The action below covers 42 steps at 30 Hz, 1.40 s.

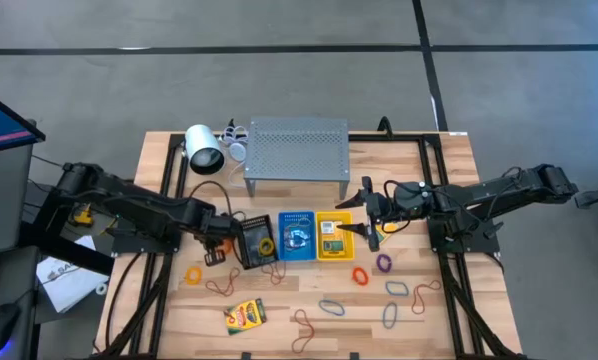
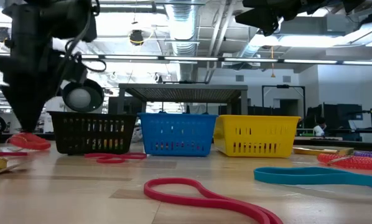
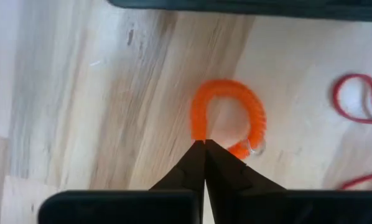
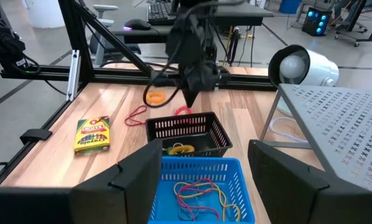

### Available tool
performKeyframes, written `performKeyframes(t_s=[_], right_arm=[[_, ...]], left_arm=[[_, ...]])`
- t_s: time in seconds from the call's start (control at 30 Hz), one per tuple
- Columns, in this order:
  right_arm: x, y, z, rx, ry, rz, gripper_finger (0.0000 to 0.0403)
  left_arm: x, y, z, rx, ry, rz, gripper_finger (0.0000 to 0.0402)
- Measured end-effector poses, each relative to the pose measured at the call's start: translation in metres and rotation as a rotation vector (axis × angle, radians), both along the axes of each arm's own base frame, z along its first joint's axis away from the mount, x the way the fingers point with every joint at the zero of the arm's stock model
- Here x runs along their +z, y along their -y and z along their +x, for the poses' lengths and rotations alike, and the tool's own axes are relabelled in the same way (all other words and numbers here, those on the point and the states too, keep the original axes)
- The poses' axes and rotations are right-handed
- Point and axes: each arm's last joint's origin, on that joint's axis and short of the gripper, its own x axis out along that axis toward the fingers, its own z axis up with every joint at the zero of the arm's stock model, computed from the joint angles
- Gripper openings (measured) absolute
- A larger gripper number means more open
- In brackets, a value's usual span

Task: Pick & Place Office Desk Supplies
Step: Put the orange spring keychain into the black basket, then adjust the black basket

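One orange coil band (image 3: 229, 118) at closed left fingers (image 3: 192, 168).

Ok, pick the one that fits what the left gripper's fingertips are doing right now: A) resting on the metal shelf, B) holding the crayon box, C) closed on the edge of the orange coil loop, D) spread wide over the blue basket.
C: in the left wrist view the left gripper has its tips pressed together at the edge of the orange coil loop on the wood.
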Motion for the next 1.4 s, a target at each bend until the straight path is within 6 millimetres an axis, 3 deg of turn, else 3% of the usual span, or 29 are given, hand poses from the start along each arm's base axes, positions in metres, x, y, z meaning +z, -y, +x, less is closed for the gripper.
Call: performKeyframes(t_s=[0.33,0.73,0.97,1.4], right_arm=[[0.0,0.0,0.0,0.0,0.0,0.0,0.0234],[0.0,0.0,0.0,0.0,0.0,0.0,0.0234],[0.0,0.0,0.0,0.0,-0.002,0.0,0.0234],[-0.001,0.0,0.0,0.0,-0.015,-0.002,0.0234]], left_arm=[[0.027,-0.003,-0.017,0.047,0.142,-0.037,0.0],[0.028,-0.001,-0.02,0.03,0.119,-0.109,0.0038],[0.024,0.002,0.001,-0.022,0.237,-0.095,0.007],[-0.008,0.003,0.028,-0.052,0.168,-0.041,0.0072]])
